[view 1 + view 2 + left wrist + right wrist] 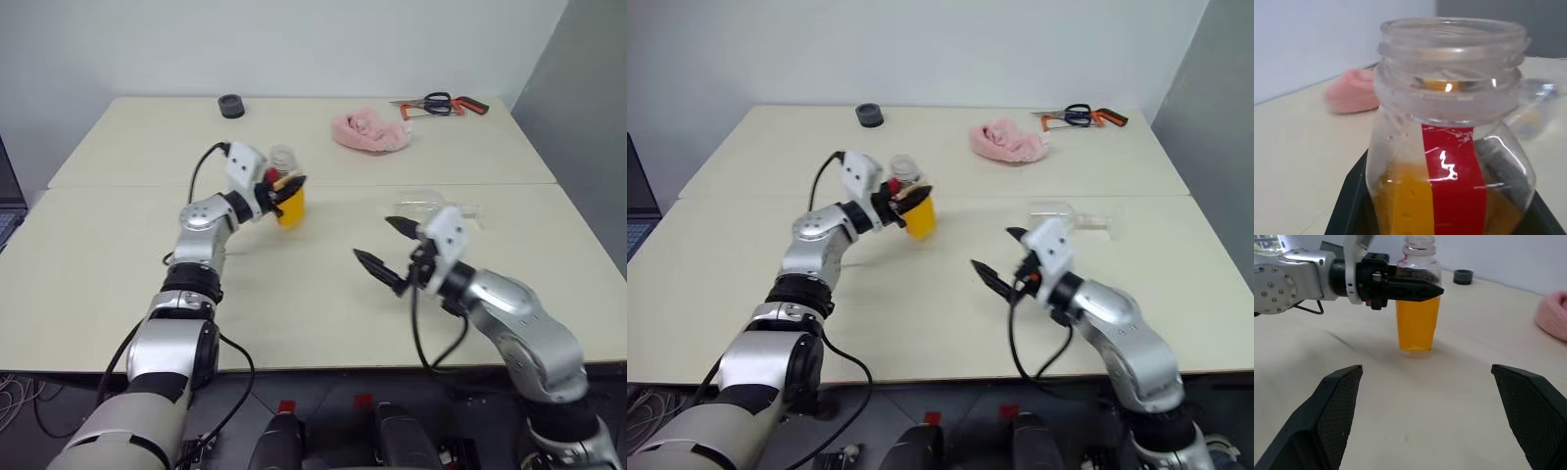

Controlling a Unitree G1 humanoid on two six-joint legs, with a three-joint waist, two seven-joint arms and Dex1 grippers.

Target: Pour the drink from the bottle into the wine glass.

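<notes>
Left end effector (284, 186) is clamped on the small clear plastic bottle (287, 192) of orange drink (1417, 323), uncapped and upright. The clear stemmed wine glass (431, 203) lies on its side just beyond the wide-open, empty right end effector (384, 245). It likely needs standing up before pouring.

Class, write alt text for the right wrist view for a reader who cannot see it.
The left hand grips an uncapped bottle of orange drink, standing upright on the pale table. The right hand's two black fingers spread wide open in the foreground, apart from it.
</notes>
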